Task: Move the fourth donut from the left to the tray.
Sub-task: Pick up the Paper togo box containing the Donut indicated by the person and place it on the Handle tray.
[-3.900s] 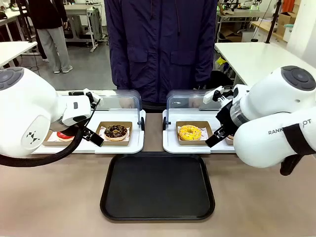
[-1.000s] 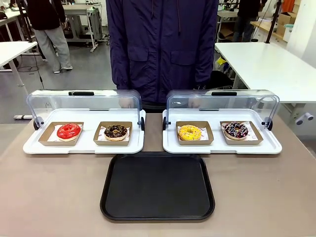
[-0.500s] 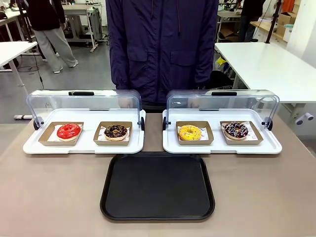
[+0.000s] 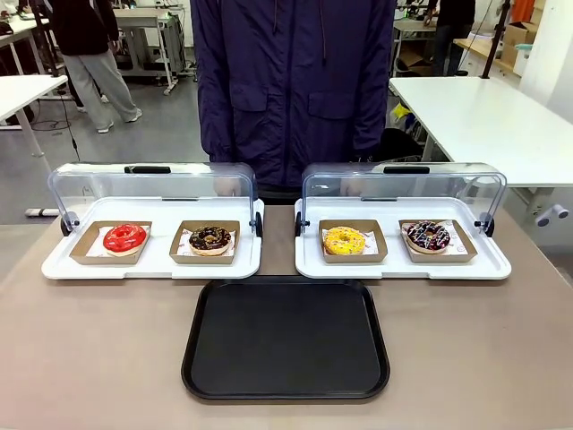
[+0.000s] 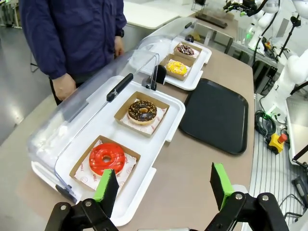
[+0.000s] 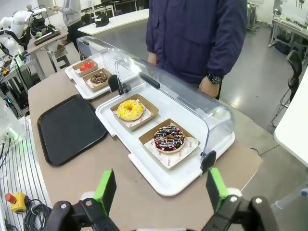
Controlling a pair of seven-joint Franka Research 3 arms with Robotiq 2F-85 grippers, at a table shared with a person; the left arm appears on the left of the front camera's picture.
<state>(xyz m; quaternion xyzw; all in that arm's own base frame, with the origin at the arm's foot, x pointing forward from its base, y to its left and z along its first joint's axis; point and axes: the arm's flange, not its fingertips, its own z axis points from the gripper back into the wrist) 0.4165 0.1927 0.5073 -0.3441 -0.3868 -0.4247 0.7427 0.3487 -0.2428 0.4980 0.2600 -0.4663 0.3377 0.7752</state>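
Observation:
The fourth donut (image 4: 428, 236), dark glazed with white drizzle and coloured sprinkles, sits in a brown cardboard holder at the right end of the right white display tray (image 4: 403, 267). The black tray (image 4: 286, 339) lies bare in front of both display trays, at the table's middle. In the right wrist view my right gripper (image 6: 160, 188) hangs open high above the table's right end, with the fourth donut (image 6: 169, 137) just ahead of it and the tray (image 6: 70, 127) to its left. My left gripper (image 5: 163, 185) is open above the left end, far from the donut (image 5: 186, 49).
A yellow donut (image 4: 345, 240) shares the right display tray. The left display tray (image 4: 152, 264) holds a red donut (image 4: 124, 238) and a chocolate crumb donut (image 4: 211, 238). Both clear domed lids (image 4: 398, 184) stand raised at the back. A person (image 4: 295, 90) stands at the far edge.
Both arms, which loomed over the display trays a few seconds ago, have left the front view. Nothing has moved in the last second.

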